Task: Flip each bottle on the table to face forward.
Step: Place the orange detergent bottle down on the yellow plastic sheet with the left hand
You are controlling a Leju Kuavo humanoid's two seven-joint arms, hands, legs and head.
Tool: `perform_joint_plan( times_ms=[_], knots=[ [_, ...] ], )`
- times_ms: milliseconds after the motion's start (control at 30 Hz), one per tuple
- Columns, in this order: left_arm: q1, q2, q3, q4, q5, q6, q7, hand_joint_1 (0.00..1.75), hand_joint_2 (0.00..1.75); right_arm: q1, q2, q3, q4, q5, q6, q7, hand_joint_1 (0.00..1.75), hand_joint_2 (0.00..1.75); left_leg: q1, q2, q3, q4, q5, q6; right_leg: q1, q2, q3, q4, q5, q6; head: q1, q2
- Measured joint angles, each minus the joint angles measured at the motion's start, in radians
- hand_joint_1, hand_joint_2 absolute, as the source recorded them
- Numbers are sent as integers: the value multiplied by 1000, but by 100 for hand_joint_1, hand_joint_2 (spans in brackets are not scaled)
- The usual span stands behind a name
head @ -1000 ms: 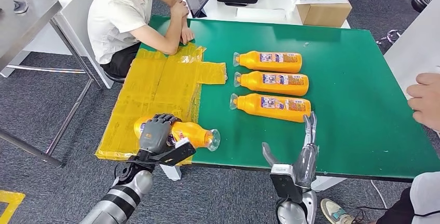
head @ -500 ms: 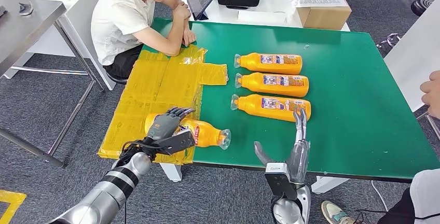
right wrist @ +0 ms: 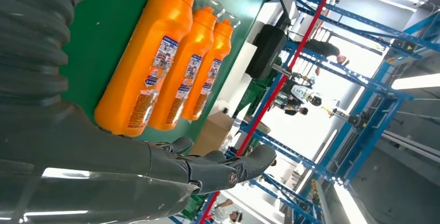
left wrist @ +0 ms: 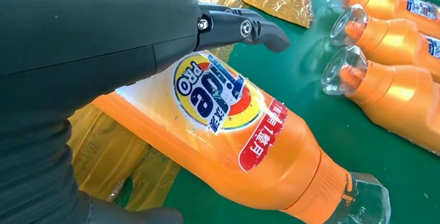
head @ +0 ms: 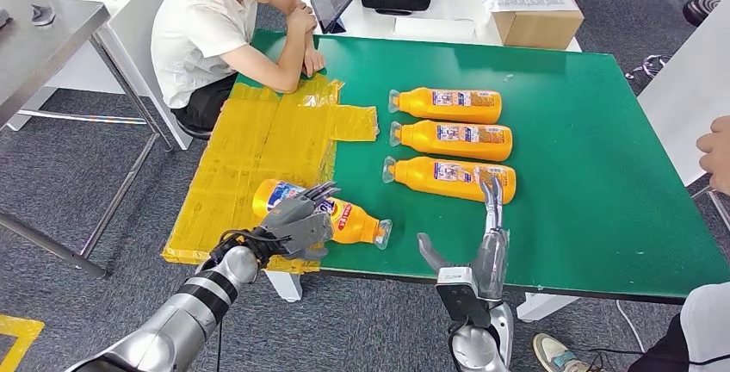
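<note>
Fingers [head: 320, 193] of the left hand [head: 297, 224] are spread open over the orange plastic bottle with the round blue and red label [head: 331, 218] — they have let go of it. This bottle lies on its side at the near edge of the green table [head: 594, 182], partly on the crinkled yellow plastic sheet [head: 258, 148], with its clear cap pointing right and its label facing up. Further right, three more orange plastic bottles [head: 452, 138] lie side by side in a row, clear caps pointing left, small labels up. Near the closest one stands the right hand [head: 482, 247] — its fingers are straight and apart, holding nothing. A person in a white shirt [head: 202, 32] sits at the far left corner, arms on the table.
</note>
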Motion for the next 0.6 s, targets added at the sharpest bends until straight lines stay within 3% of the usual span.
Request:
perform_joint_plan(
  times_ms=[433,600],
  knots=[
    [-36,-11,-20,63,11,12,2,0,175,-6,-3,1,37,-3,0,0,0,175,0,0,2,0,0,0,0,0,2,0,0,0,0,0],
    [-9,-26,-22,40,61,55,-70,0,175,-3,-3,0,40,11,0,0,0,175,0,0,1,0,0,0,0,0,1,0,0,0,0,0]
  ],
)
